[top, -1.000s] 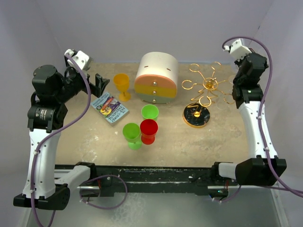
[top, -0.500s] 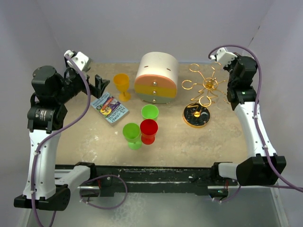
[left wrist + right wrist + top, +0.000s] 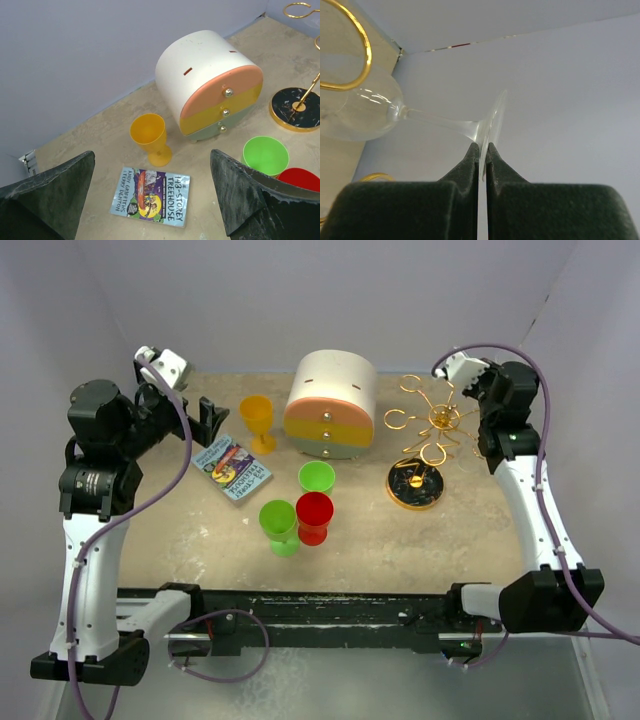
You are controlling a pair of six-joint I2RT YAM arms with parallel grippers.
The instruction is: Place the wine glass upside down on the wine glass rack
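Three pale walls point(image 3: 300, 300), beige, perhaps stone tabletop point(image 3: 400, 540), left fingers point(image 3: 55, 195) spread empty, right fingers point(image 3: 468, 167) pinching wine glass point(image 3: 375, 112)

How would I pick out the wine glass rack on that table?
Find the big round white drawer box at the back of the table. Just right of it stands the wine glass rack: thin gold wire arms curling into loops from a central stem, on a round black-and-gold base. Nothing else there is wire; the cups nearby are solid green, red and orange.
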